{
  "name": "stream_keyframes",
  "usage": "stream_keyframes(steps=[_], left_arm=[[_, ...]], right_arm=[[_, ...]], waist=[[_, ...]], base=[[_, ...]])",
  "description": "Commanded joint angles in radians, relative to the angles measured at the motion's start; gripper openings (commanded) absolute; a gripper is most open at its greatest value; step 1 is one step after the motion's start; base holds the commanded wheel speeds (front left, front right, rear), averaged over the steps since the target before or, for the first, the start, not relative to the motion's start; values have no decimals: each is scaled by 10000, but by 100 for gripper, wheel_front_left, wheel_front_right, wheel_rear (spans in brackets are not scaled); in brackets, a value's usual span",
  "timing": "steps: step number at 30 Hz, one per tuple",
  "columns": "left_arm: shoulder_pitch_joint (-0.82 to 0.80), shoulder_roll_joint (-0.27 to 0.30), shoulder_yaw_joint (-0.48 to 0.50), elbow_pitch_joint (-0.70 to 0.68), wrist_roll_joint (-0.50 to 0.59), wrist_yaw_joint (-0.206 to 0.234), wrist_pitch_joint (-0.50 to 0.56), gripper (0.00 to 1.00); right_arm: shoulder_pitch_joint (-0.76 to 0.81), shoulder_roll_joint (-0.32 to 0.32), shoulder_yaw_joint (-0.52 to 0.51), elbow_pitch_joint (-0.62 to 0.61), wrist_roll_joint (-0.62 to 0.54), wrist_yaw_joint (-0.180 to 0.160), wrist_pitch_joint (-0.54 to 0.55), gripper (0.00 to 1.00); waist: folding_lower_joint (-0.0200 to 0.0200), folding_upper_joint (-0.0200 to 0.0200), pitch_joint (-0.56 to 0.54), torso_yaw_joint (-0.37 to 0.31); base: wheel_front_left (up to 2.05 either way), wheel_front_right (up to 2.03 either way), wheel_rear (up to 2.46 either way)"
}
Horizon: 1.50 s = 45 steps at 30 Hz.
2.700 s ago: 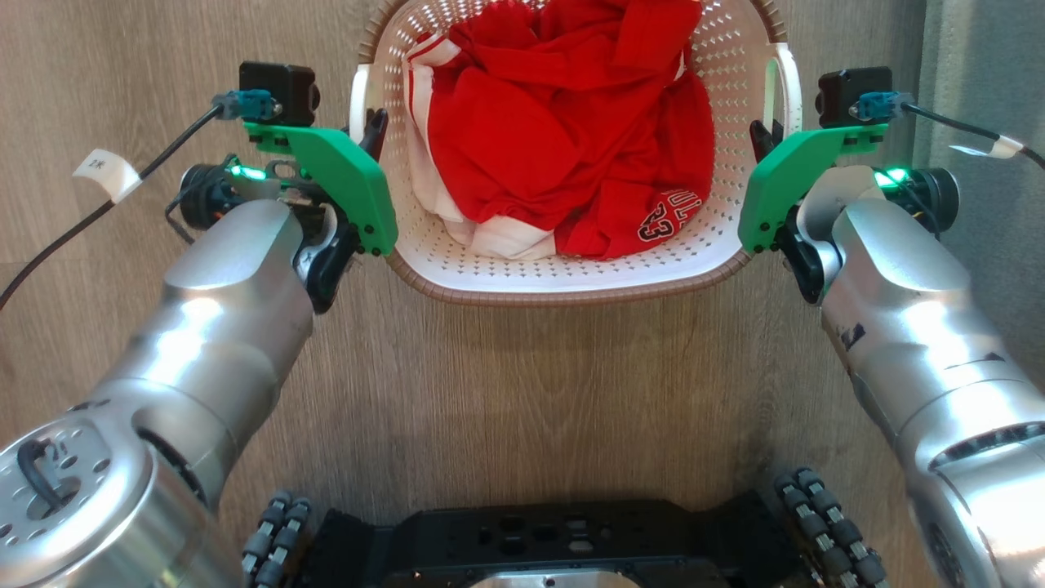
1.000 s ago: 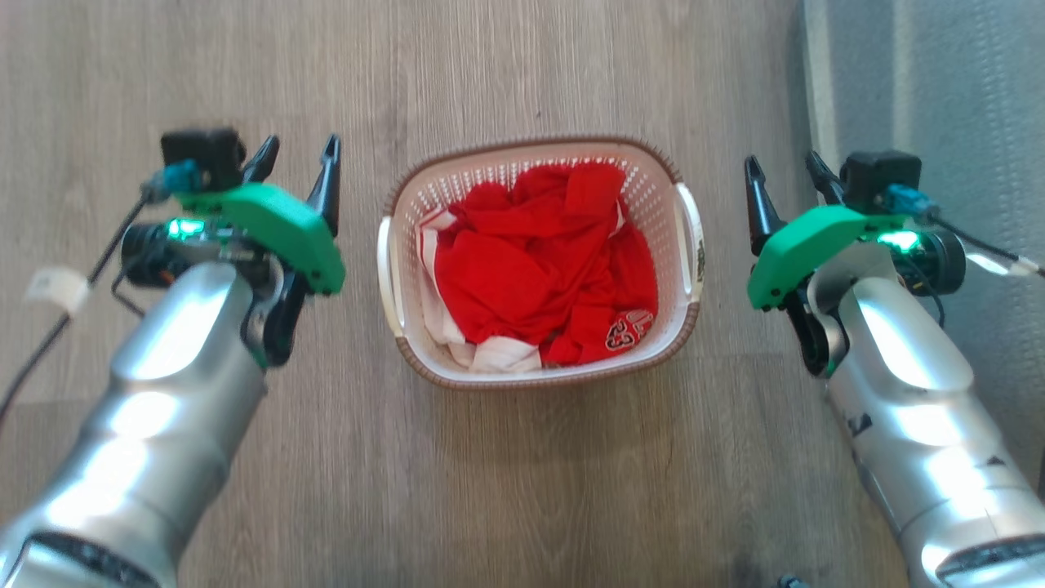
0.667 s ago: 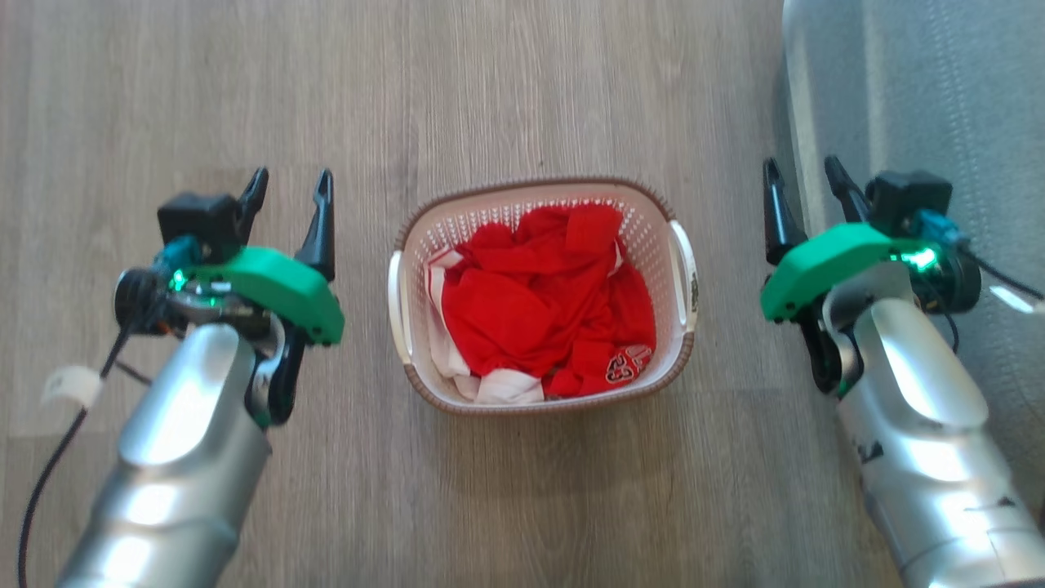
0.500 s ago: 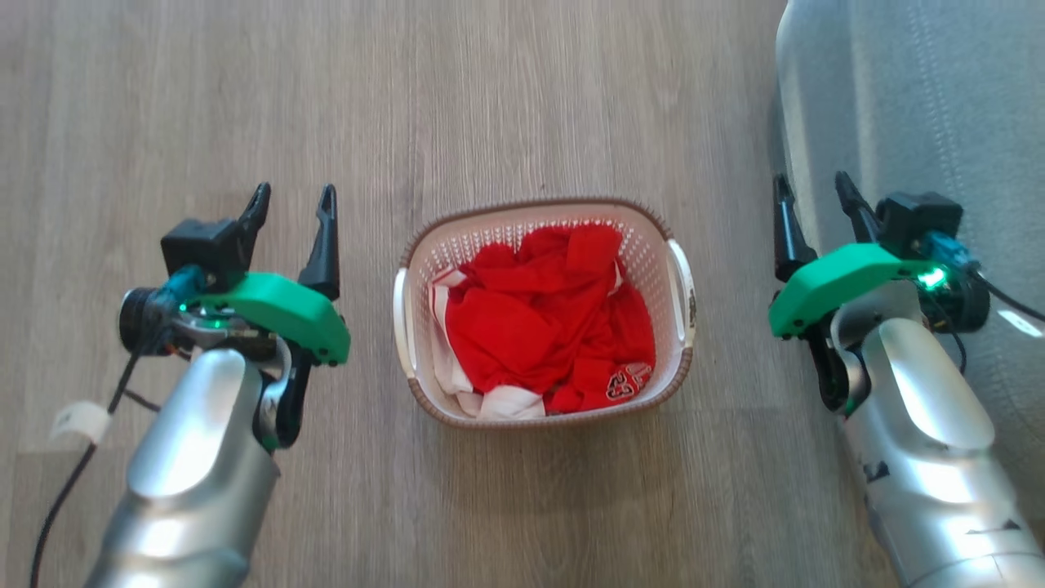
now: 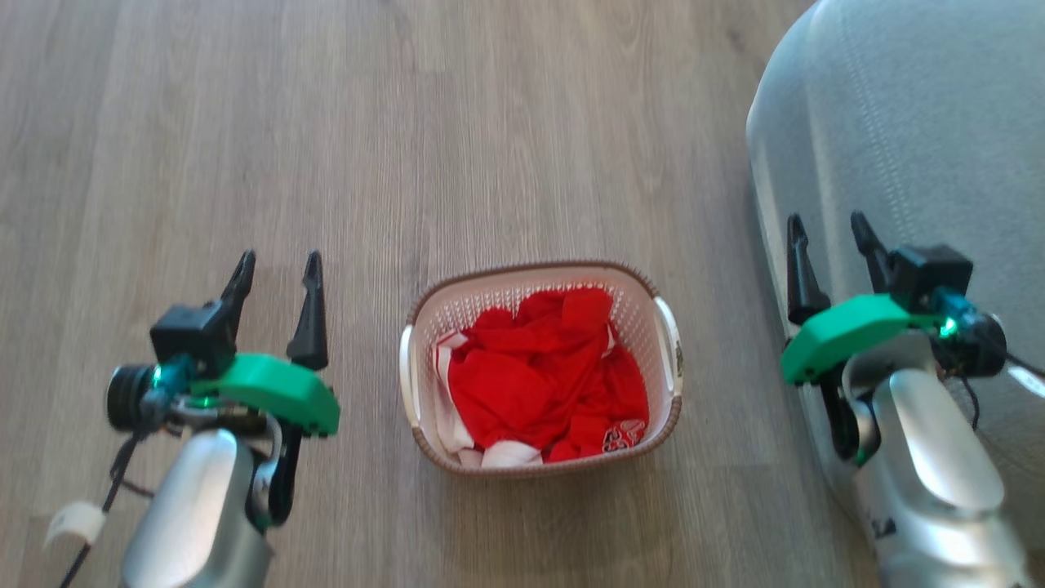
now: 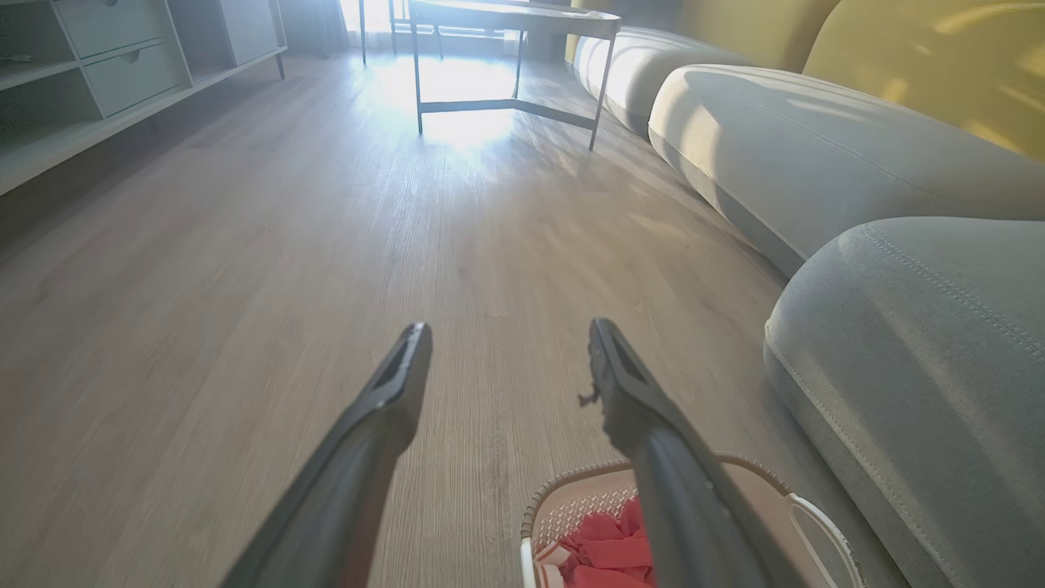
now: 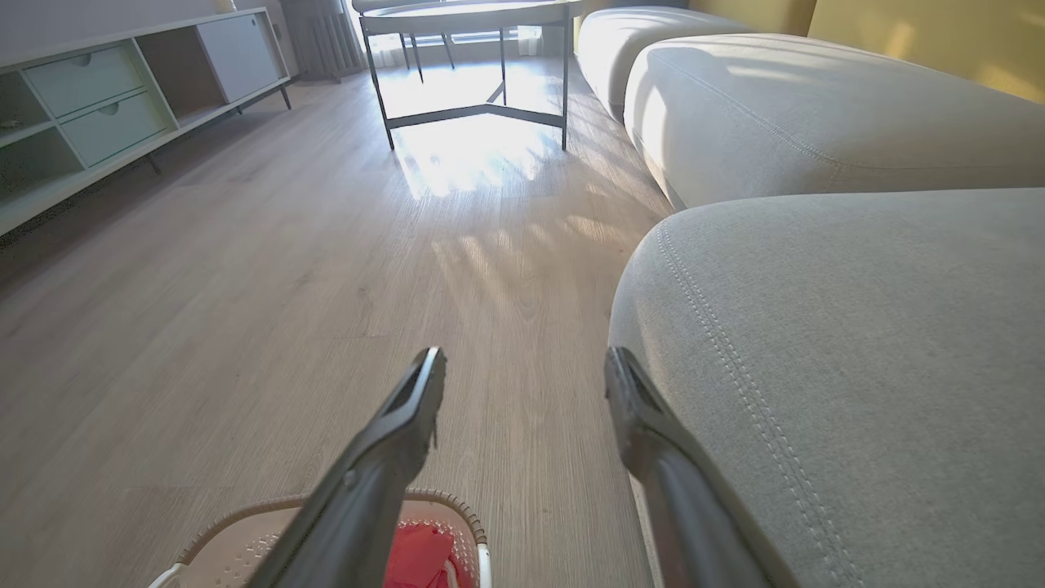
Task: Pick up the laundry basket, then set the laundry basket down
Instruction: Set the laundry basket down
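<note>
1. Task object. I see the laundry basket (image 5: 535, 469) standing upright on the wooden floor (image 5: 490, 147), its open top facing the head camera. It is white and perforated, with a brown rim and one white handle on each short side. Red clothing (image 5: 547, 384), mixed with some white fabric, lies heaped inside it. A printed patch shows on the cloth at the basket's near right corner; it is too blurred for me to read.

2. Left arm. The left gripper (image 5: 278, 265) hangs to the left of the basket, clear of the left handle, with bare floor between them. Its two dark fingers are spread apart and hold nothing. In the left wrist view, the basket's rim and the red cloth show beneath the finger nearer the basket.

3. Right arm. The right gripper (image 5: 826, 229) hangs to the right of the basket, clear of the right handle. Its fingers are likewise spread, with nothing between them. In the right wrist view, a corner of the basket shows beneath the finger nearer the basket.

4. Surroundings. A grey sofa (image 5: 914, 122) stands to the right of the basket, on the far side of the right gripper. Well beyond the basket, the left wrist view shows a metal-legged table (image 6: 506, 12) and a low cabinet (image 6: 98, 73).
</note>
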<state>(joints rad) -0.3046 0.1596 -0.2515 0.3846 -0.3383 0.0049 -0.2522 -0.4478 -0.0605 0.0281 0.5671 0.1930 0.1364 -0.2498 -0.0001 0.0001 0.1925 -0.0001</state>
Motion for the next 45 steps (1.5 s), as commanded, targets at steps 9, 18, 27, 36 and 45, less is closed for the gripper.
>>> stream_keyframes(steps=[9, 18, 27, 36, 45], left_arm=[[1331, 277, 728, -1486, 111, 430, -95, 100], [2743, 248, 728, -2555, 76, 960, 176, 100], [3480, 331, 669, -3204, 25, 1181, 480, 100], [3560, 397, 616, -3268, -19, 1253, 560, 100], [3586, 405, 586, -3251, -48, 1323, 522, 100]], right_arm=[[1116, 103, 214, -1035, -194, -57, -120, 100], [2258, 103, 132, -1666, -288, -57, -120, 100], [3049, 103, -43, -2078, -396, -57, -120, 100], [3319, 103, -301, -2366, -447, -57, -14, 100], [3339, 103, -325, -2458, -457, -57, 73, 100]], waist=[[1, -1, -948, -118], [1, -1, -1622, -25], [1, -1, -2006, 55], [1, -1, -2067, 184], [1, -1, -2100, 155]], base=[[0, 0, 0], [0, 0, 0], [0, 0, 0], [0, 0, 0], [0, 0, 0]])
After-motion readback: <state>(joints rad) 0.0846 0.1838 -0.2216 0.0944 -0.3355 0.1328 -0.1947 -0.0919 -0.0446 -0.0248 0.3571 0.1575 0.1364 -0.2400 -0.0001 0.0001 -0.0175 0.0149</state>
